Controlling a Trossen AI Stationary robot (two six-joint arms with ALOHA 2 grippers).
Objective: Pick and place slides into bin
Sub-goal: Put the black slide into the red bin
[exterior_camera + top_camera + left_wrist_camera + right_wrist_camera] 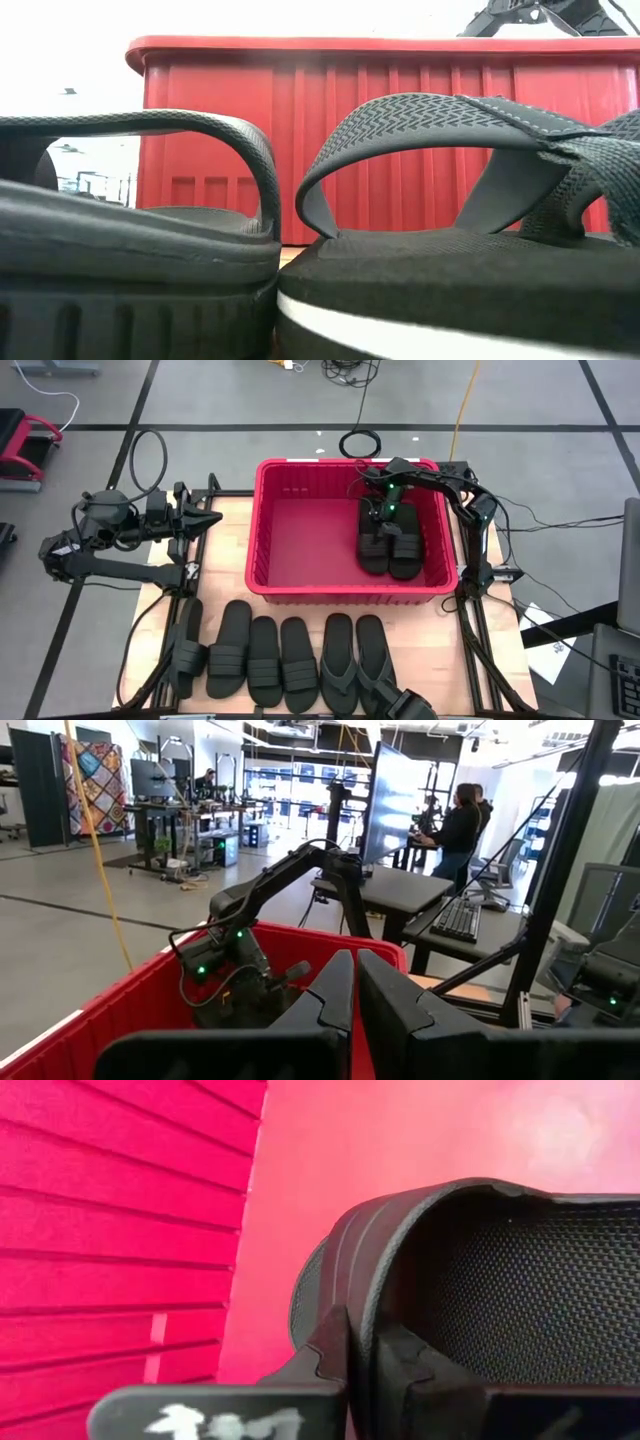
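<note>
Inside the bin (300, 525), right gripper (362, 1355) on a strap (372, 1255), overhead-hidden.

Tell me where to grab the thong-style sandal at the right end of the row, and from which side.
Grip the thong sandal by its Y-shaped strap, coming straight down from above. In the high view it lies flat, sole down, with its partner close alongside, so the edges offer little room. The low view shows the strap arching clear of the footbed, leaving a gap for one finger. The right gripper, now inside the bin, is probably nearer.
</note>
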